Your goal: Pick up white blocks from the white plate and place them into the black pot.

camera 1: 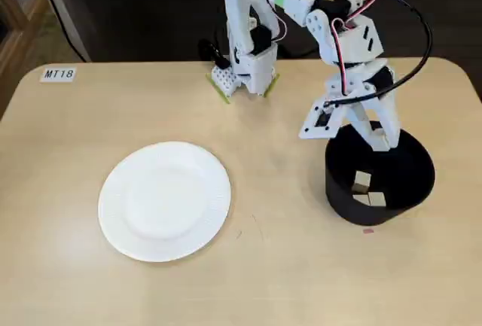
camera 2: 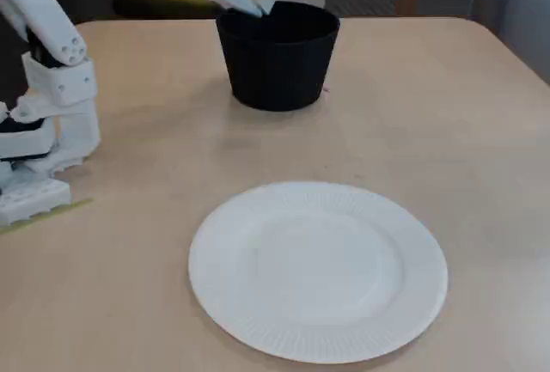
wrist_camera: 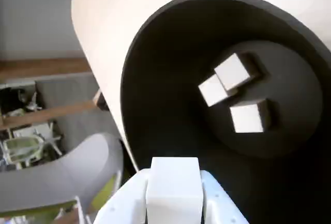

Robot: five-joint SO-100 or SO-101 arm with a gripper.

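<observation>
The black pot (camera 1: 413,181) stands at the right of the table in a fixed view, and at the back in another fixed view (camera 2: 277,63). My gripper (camera 1: 375,135) hangs over the pot's rim, shut on a white block (wrist_camera: 174,187). The wrist view looks down into the pot (wrist_camera: 155,100), where three white blocks (wrist_camera: 232,72) lie on the floor. Two of them touch and the third (wrist_camera: 247,118) lies just beside them. Three show in a fixed view (camera 1: 364,184). The white plate (camera 1: 164,200) lies left of the pot in a fixed view and in front of it in another fixed view, with nothing on it.
The arm's white base (camera 1: 245,62) is clamped at the table's far edge, and shows at the left in another fixed view (camera 2: 43,131). A label reading MT18 (camera 1: 59,74) sits at the far left corner. A small pink speck (camera 1: 367,230) lies by the pot.
</observation>
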